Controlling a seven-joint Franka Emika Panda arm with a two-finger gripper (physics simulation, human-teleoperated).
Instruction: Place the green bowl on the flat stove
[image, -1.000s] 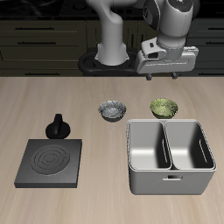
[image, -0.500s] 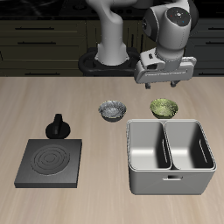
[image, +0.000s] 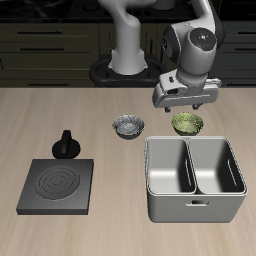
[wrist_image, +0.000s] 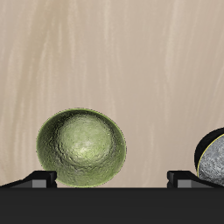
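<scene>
While the gripper (image: 188, 103) hangs in the upper right of the exterior frame, its fingers spread and holding nothing, the green bowl (image: 187, 123) sits on the table (image: 120, 215) just below it, apart from the fingertips. That bowl stands upright just behind the grey metal basin (image: 194, 178), with the grey-white patterned bowl (image: 128, 125) near it toward the middle of the frame. At lower left lies the flat stove (image: 57, 186), well apart from the green bowl. From the wrist camera the green bowl (wrist_image: 81, 147) shows its mottled inside, the patterned bowl (wrist_image: 212, 158) at the frame's edge.
</scene>
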